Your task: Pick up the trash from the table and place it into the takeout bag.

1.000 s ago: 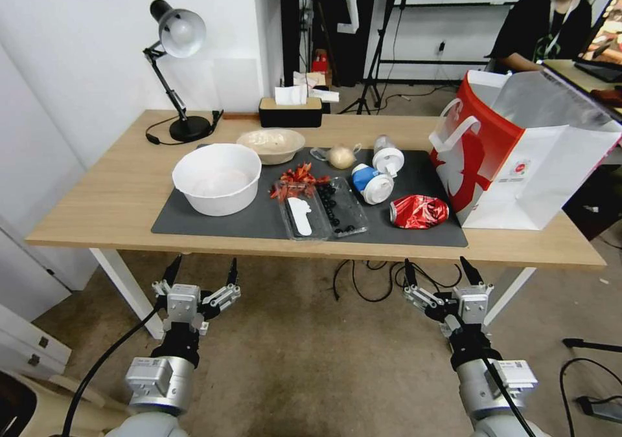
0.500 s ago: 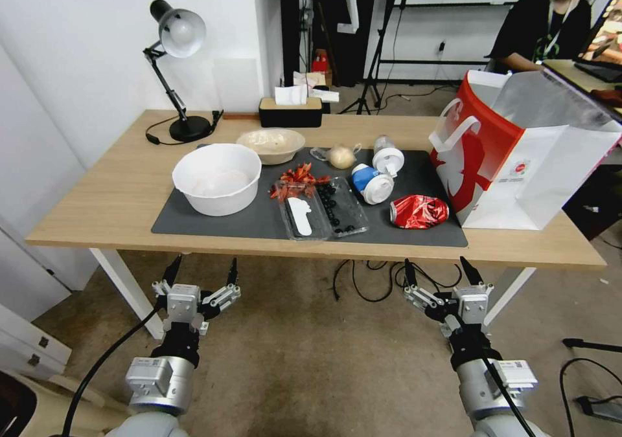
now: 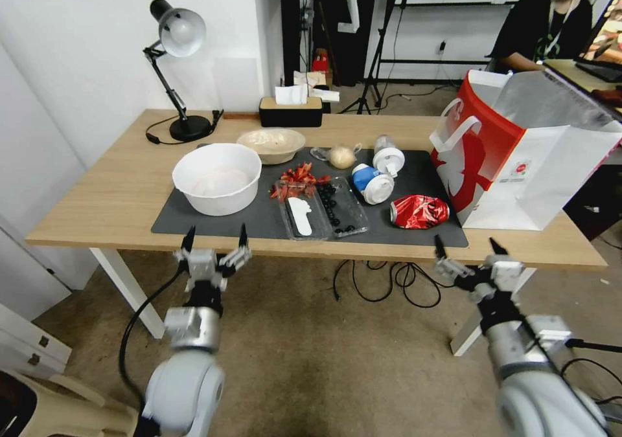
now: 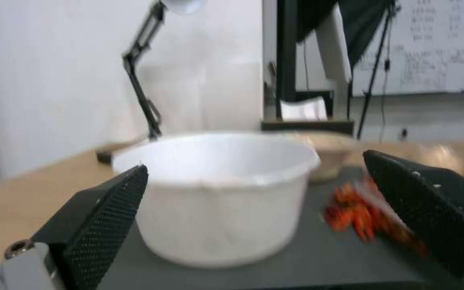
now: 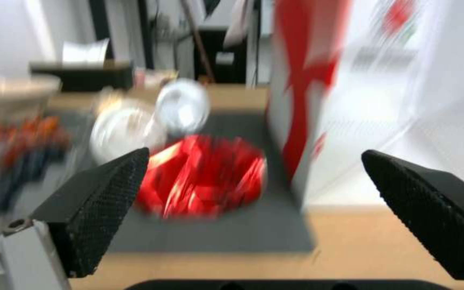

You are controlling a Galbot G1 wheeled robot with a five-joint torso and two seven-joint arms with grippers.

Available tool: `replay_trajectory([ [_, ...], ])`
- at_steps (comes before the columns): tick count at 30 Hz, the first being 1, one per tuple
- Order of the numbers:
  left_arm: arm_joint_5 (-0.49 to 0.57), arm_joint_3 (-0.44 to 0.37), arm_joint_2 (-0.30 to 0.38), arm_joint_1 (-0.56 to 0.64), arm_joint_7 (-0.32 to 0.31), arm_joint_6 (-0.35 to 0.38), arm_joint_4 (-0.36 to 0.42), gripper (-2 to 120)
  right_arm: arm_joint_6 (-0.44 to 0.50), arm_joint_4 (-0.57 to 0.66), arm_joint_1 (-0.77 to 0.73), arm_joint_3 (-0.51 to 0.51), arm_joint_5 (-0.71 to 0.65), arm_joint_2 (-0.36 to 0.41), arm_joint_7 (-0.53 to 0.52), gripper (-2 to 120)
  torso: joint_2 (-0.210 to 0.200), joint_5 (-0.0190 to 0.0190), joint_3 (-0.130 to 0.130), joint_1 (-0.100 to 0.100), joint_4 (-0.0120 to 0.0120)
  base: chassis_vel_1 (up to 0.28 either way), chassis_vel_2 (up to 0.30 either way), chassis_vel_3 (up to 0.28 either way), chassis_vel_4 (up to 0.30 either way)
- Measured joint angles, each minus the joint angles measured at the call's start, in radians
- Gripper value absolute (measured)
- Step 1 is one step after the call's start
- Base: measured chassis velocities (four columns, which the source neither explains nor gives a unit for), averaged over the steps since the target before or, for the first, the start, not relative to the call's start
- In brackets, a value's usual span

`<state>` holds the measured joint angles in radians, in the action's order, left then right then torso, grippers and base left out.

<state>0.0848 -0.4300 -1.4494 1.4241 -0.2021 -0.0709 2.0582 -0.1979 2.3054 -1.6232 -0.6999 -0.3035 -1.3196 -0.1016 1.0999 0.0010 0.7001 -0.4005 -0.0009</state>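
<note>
Right gripper (image 3: 468, 245) spread wide, empty, at the near edge of the long light-wood table (image 3: 97, 191); left gripper (image 3: 216, 235) likewise. Crushed red can (image 3: 419, 211) on its side, long axis left-right, beside the open red-and-white paper takeout bag (image 3: 518, 158). Large white bowl (image 3: 217, 178) seemingly empty.

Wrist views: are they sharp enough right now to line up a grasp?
Right wrist view: heavy smear, crushed red can and takeout bag streaked, edges unreliable. Left wrist view: softer blur, large white bowl readable. Head view: crisp, can clear on the mat.
</note>
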Motion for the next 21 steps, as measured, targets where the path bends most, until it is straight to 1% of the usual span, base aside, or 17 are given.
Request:
replay_trajectory([
  [1,0.002,0.001,0.003,-0.002,-0.003,-0.001,0.0,100,-0.014,0.025,0.008,-0.021,-0.033,0.013,-0.006,100,0.0,-0.0005,0.0,0.0,0.0009,0.0,0.0,0.0,0.0],
  [2,0.003,0.001,0.006,-0.004,-0.006,-0.002,0.0,100,-0.031,0.052,0.014,-0.043,-0.064,0.025,-0.012,100,0.0,-0.0021,0.0,0.0,0.0011,0.0,0.0,0.0,0.0],
  [3,0.004,0.001,0.007,-0.004,-0.006,-0.002,0.0,100,-0.042,0.067,0.014,-0.046,-0.074,0.027,-0.013,100,0.0,-0.0008,0.0,0.0,0.0011,0.0,0.0,0.0,0.0],
  [9,0.007,0.004,0.008,0.0,-0.006,-0.003,0.001,100,-0.054,0.061,0.015,-0.047,-0.079,0.035,-0.013,100,0.0,-0.0008,0.0,0.0,0.0009,0.0,0.0,0.0,0.0],
  [12,0.008,0.008,0.01,0.0,-0.006,-0.003,-0.003,100,-0.057,0.033,0.014,-0.043,-0.08,0.069,-0.011,100,0.0,-0.0007,0.0,0.001,0.0008,0.0,0.0,0.0,0.0],
  [13,0.008,0.008,0.01,0.0,-0.006,-0.003,-0.003,100,-0.057,0.033,0.014,-0.043,-0.08,0.069,-0.011,100,0.0,-0.0007,0.0,0.001,0.0008,0.0,0.0,0.0,0.0],
  [16,0.009,0.011,0.015,0.002,-0.003,-0.003,-0.004,100,-0.061,0.005,0.021,-0.032,-0.086,0.15,0.003,100,0.0,-0.0006,0.0,0.0,0.0008,0.0,0.0,0.0,0.0],
  [17,0.009,0.011,0.015,0.002,-0.003,-0.003,-0.004,100,-0.061,0.005,0.021,-0.032,-0.086,0.15,0.003,100,0.0,-0.0006,0.0,0.0,0.0008,0.0,0.0,0.0,0.0],
  [20,0.009,0.013,0.021,0.008,-0.001,-0.003,-0.004,100,-0.071,-0.018,0.04,-0.017,-0.12,0.268,0.019,100,0.0,-0.0006,0.0,0.0,0.0008,0.0,0.0,0.0,0.0],
  [21,0.009,0.013,0.021,0.008,-0.001,-0.003,-0.004,100,-0.071,-0.018,0.04,-0.017,-0.12,0.268,0.019,100,0.0,-0.0006,0.0,0.0,0.0008,0.0,0.0,0.0,0.0],
])
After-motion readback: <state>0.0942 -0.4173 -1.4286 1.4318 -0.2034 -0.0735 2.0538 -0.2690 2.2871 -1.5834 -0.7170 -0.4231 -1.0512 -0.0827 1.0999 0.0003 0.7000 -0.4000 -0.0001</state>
